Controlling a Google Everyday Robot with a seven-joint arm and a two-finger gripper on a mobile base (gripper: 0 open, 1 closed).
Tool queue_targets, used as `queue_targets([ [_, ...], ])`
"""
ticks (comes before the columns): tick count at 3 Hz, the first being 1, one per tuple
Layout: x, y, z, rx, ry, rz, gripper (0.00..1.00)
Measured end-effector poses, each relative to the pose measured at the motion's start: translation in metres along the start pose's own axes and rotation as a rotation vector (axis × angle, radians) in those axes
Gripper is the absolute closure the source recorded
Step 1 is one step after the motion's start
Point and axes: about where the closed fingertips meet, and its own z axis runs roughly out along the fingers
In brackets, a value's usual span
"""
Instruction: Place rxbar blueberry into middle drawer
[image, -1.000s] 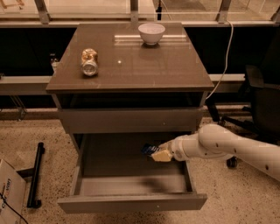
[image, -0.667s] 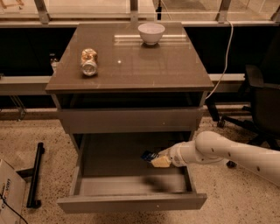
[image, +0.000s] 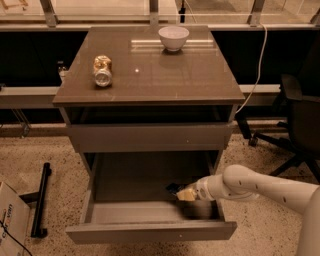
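The middle drawer (image: 150, 231) is pulled out below the cabinet top, its deep grey-brown box open. My gripper (image: 184, 193) reaches in from the right, over the drawer's right wall, low inside the box. It is shut on the rxbar blueberry (image: 173, 188), a small dark bar that sticks out to the left of the pale fingertips (image: 187, 194). The bar hangs just above the drawer floor near its right side. Most of the bar is hidden by the fingers.
A gold and silver can (image: 102, 70) lies on the cabinet top at left and a white bowl (image: 173, 37) stands at the back. The upper drawer front (image: 150, 136) is closed. An office chair (image: 300, 115) stands to the right, a cardboard box (image: 10, 220) and a black bar (image: 40, 200) to the left.
My gripper has moved down and a little forward inside the drawer, with the bar still in it. The can and bowl have not moved.
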Motion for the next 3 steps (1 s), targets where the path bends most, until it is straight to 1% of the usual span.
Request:
queue_targets([
  [1, 0.029, -0.023, 0.02, 0.017, 0.033, 0.09, 0.85],
  [2, 0.043, -0.031, 0.031, 0.031, 0.098, 0.153, 0.62],
  [3, 0.044, -0.031, 0.032, 0.03, 0.099, 0.152, 0.39],
])
